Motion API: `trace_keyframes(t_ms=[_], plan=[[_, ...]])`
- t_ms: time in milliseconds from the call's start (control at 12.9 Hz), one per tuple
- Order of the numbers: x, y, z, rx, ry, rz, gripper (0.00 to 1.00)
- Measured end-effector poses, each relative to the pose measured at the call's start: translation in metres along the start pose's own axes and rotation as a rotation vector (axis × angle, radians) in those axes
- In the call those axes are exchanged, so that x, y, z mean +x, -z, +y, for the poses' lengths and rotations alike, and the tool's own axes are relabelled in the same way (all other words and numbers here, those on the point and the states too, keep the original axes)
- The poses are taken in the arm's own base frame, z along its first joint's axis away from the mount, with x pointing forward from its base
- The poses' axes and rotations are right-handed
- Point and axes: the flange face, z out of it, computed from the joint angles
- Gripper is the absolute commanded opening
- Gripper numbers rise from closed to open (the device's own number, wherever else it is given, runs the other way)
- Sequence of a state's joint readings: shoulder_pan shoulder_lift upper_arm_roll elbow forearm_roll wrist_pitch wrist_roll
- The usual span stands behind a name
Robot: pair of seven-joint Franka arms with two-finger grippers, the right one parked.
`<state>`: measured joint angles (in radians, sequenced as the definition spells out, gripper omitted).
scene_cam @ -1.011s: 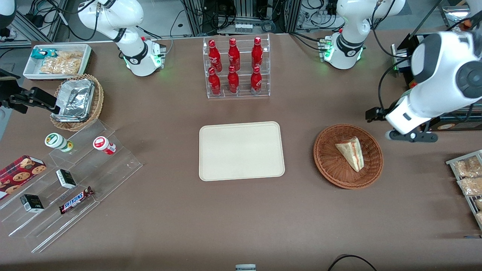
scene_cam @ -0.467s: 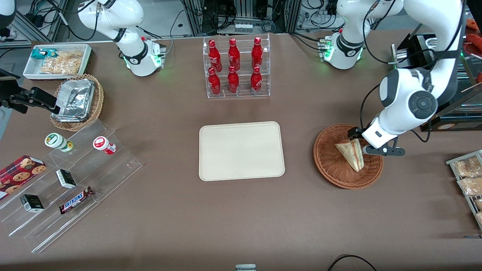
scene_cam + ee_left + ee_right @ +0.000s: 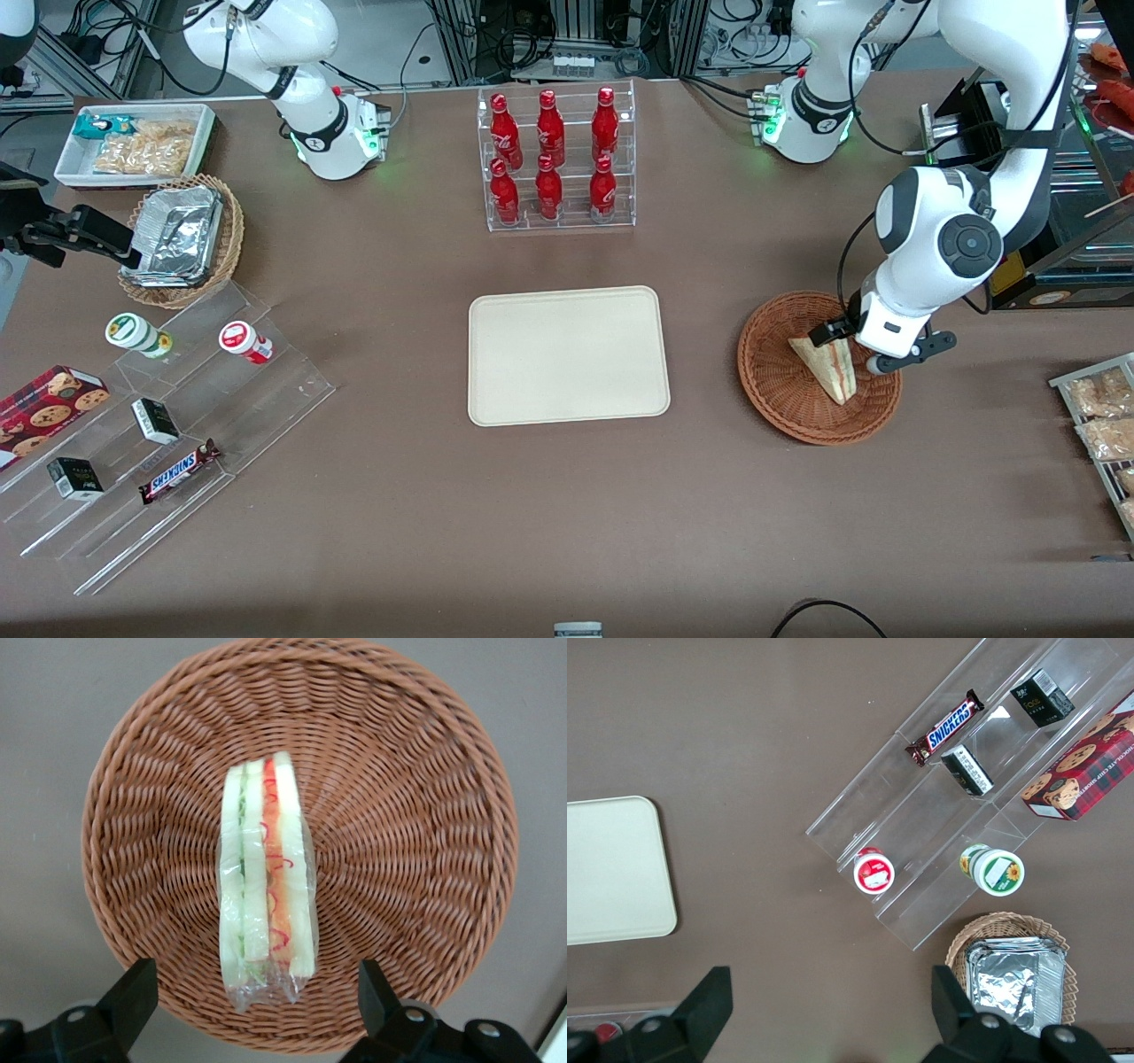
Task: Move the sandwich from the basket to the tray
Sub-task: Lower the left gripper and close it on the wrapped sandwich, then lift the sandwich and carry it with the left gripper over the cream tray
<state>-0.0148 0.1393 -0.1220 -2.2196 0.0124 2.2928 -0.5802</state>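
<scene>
Brown tabletop (image 3: 399, 532) carries the bare tray (image 3: 567, 356) at its middle. Toward the working arm's end, the gripper (image 3: 255, 1010) hangs over the basket (image 3: 771, 390), fingers (image 3: 133, 997) spread wide either side of the sandwich (image 3: 264, 881), not touching it.

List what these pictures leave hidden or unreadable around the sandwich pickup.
- Front view: the working arm's wrist covers the pincer and the sandwich at its wide end.
- Left wrist view: pincer open over the sandwich; fingertip height above the basket unclear.
- Tray: no view shows its underside.
</scene>
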Motion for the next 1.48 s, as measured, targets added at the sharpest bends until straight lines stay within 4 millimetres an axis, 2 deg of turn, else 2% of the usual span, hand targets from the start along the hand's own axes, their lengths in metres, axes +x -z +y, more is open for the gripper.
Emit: trace_keyframes(t_ms=[233,467,544,622,700,933,1167,1322,1478], plan=[[-0.001,-0.007,-0.001,0.002,0.089,-0.011,1.0],[0.003,-0.031,0.002,-0.018,0.109,-0.004,1.0],[0.004,-0.042,0.003,-0.022,0.111,-0.003,0.76],[0.005,-0.051,0.003,-0.023,0.112,-0.006,0.28],[0.006,-0.058,0.004,-0.021,0.112,-0.012,0.07],[0.005,-0.062,0.004,-0.016,0.078,-0.019,0.03],[0.001,-0.053,0.009,-0.003,-0.079,-0.037,0.05],[-0.003,-0.028,0.027,0.006,-0.194,-0.045,0.07],[-0.017,0.005,0.065,0.03,-0.329,-0.075,0.07]])
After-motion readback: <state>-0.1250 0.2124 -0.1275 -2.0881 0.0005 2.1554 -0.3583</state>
